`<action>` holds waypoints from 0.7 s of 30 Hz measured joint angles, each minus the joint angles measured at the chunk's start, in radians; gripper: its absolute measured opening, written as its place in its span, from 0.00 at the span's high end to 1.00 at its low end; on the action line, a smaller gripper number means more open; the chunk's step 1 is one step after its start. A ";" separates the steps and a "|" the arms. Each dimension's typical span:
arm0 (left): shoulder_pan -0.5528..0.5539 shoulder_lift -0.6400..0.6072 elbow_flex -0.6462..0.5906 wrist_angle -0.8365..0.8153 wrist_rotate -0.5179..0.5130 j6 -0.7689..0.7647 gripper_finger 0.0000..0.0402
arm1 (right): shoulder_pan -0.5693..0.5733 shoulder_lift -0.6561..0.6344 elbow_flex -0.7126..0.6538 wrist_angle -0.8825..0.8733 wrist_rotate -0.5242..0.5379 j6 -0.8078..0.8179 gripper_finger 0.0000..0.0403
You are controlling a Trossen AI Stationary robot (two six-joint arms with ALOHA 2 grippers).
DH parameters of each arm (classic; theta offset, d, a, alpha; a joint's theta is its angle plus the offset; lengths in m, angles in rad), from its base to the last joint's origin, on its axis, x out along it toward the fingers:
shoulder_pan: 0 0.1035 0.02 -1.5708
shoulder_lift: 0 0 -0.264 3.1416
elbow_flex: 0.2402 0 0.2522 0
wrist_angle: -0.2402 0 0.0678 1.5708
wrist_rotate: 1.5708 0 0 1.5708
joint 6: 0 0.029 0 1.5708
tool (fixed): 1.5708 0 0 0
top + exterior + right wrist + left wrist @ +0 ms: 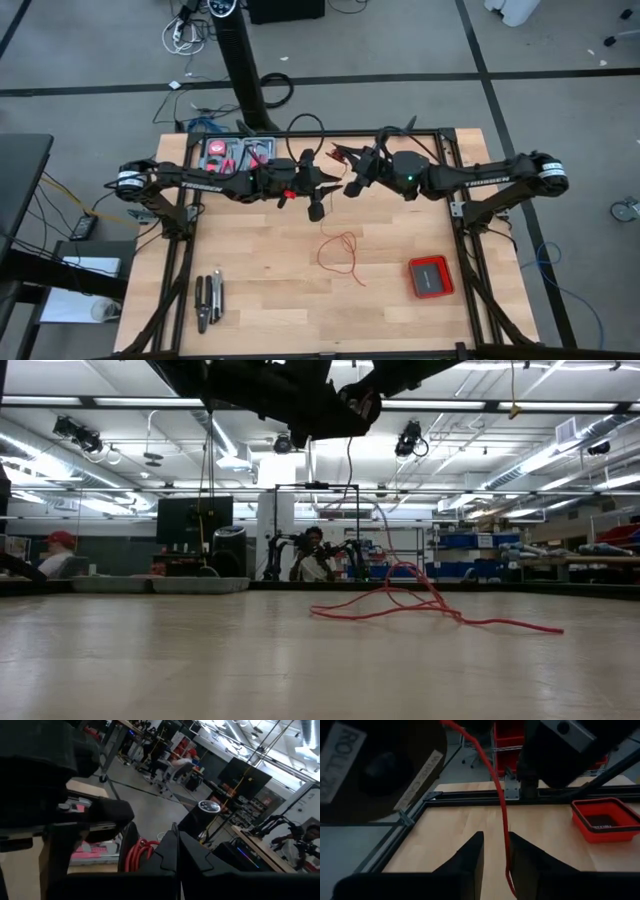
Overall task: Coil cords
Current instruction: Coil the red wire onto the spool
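Red wire is seen between the parted jaws of the left gripper; right gripper jaws are held together above the bench

Grey floor, ceiling strip lights, blue storage bins probably on shelving, dark monitor.

Both arms meet mid-table, left claw parted, right claw closed.

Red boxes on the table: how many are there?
1. The red box sits on the table near its front right corner, right of the red wire. None seems hidden.
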 joint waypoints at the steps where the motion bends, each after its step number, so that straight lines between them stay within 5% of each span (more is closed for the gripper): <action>1: 0.000 -0.001 0.000 -0.001 0.000 0.000 0.79 | 0.000 -0.007 0.000 -0.008 0.000 0.000 1.00; 21: 0.000 -0.001 0.000 -0.008 0.044 -0.011 0.79 | 0.000 -0.041 0.000 -0.099 0.011 -0.011 1.00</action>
